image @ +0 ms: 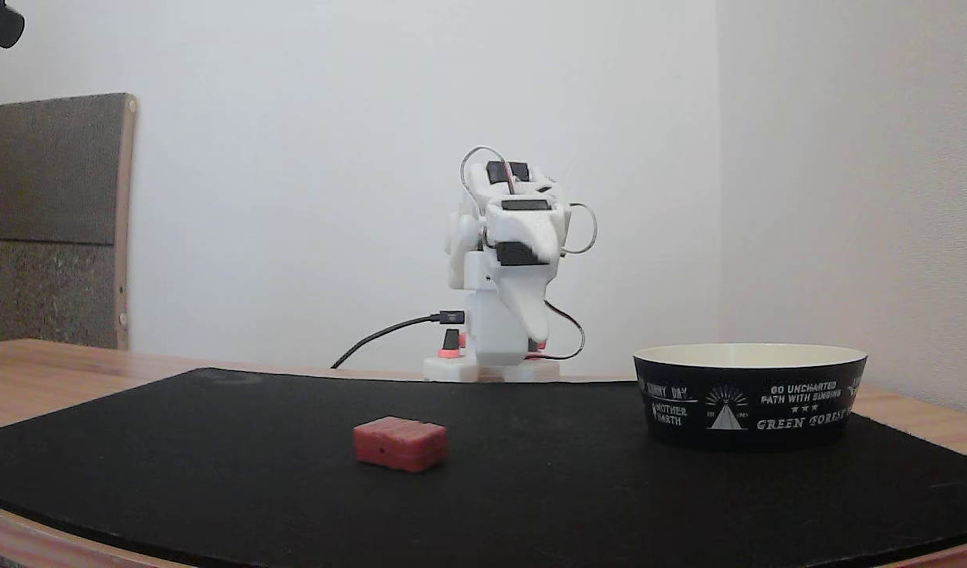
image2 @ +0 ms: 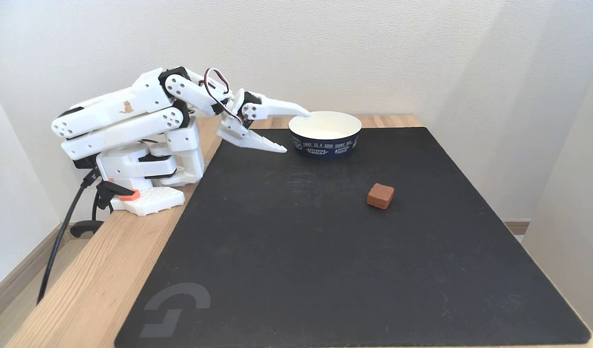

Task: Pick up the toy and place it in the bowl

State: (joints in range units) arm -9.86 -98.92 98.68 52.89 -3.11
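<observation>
Arm is folded back over its base at the edge of the wooden bench (image2: 108,270), not near the toy. Gripper (image2: 296,133) is spread wide open and empty: in the fixed view from the side, the upper finger reaches to the bowl's near rim, and the lower finger points down toward the mat just left of the bowl. In the fixed view from the front, the gripper (image: 535,331) faces the camera and hangs nose-down in front of the base; the gap between the fingers can't be read from there.

Toy (image2: 380,195) is a small red block sitting flat on the black mat (image2: 325,251), out in the open, well apart from the gripper. Front view shows the toy (image: 400,444) with its ridged top up and a small dark hole in the side facing the camera.

Bowl (image2: 325,142) sits on the mat's far edge near the wall, upright, cream inside, nothing visible in it. In the front view the bowl (image: 748,398) is right of the toy, clear gap between them, white "GREEN FOREST" print and tent emblem facing out.

Black cable (image: 381,335) runs from the arm's base off the bench.
</observation>
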